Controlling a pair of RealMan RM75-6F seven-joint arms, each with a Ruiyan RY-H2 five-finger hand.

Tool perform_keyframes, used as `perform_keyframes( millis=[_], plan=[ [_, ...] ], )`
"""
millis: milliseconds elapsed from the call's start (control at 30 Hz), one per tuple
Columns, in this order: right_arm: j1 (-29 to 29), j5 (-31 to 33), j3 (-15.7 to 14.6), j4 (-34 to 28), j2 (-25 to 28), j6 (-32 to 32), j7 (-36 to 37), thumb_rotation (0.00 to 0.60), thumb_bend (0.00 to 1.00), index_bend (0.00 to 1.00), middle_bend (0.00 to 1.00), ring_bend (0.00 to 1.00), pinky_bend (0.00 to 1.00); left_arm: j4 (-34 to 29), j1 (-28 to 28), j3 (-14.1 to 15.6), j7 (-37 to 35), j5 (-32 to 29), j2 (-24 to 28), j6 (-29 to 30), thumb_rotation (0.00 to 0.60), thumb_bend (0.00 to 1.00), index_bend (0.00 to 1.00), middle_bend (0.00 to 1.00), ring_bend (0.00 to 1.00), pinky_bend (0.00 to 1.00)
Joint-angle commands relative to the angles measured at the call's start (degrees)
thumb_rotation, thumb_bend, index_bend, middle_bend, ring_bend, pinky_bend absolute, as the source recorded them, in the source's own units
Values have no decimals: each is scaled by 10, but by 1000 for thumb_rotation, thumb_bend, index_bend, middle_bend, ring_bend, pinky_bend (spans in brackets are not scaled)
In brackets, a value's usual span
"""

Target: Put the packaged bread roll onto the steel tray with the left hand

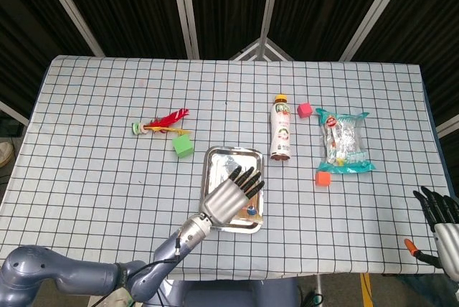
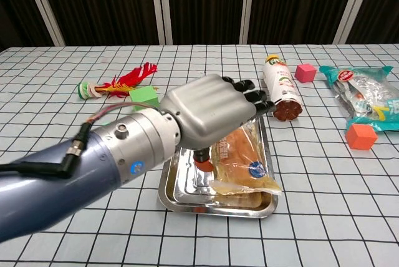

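Observation:
The packaged bread roll (image 2: 240, 162) lies flat in the steel tray (image 2: 218, 208), its clear wrapper reaching the tray's near right corner. My left hand (image 2: 209, 112) hovers just over it with the fingers stretched out toward the far right; I see nothing held in it. In the head view the left hand (image 1: 231, 194) covers most of the tray (image 1: 233, 152), and only a corner of the roll (image 1: 251, 211) peeks out. My right hand (image 1: 441, 228) rests at the table's near right edge, fingers apart and holding nothing.
A drink bottle (image 2: 282, 87) lies just right of the tray's far end. Beyond it are a pink cube (image 2: 305, 72), a snack bag (image 2: 365, 95) and an orange cube (image 2: 361, 136). A green cube (image 2: 144, 97) and a feathered shuttlecock (image 2: 118, 82) sit to the tray's left.

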Motion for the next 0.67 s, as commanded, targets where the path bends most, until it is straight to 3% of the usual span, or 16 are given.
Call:
perform_keyframes(
  millis=[33,100,200,233,300,333,400,667],
  plan=[
    [-2,-4,-2,-8,-4,2,-19,600,306,0,0,0,0,-171,69,50,-4,30,132,99,600,17,0,0,0,118],
    [-4,-8,-4,-12,-6,7,-28,600,306,0,0,0,0,-231,124,107,-21,69,203,158,600,17,0,0,0,106],
    [-8,-14,-5,-14,-7,15,-36,600,306,0,0,0,0,-250,207,191,-77,127,275,245,600,20,0,0,0,93],
    [-9,-15,-6,-14,-8,18,-39,600,307,0,0,0,0,-228,250,226,-127,151,298,291,600,20,0,0,0,89],
    [-12,-17,-7,-14,-9,22,-41,600,306,0,0,0,0,-148,317,262,-221,176,316,364,600,18,0,0,0,73],
    [-13,-17,-7,-14,-10,23,-43,600,306,0,0,0,0,-96,352,271,-285,168,314,392,600,17,0,0,0,62],
    [-12,-14,-5,-17,-12,22,-47,600,306,0,0,0,0,-55,379,274,-342,129,319,384,600,16,0,0,0,26],
    [-17,-25,-5,-28,-16,37,-64,600,306,0,0,0,0,-29,393,255,-366,161,329,380,600,16,0,0,0,9]
  ],
)
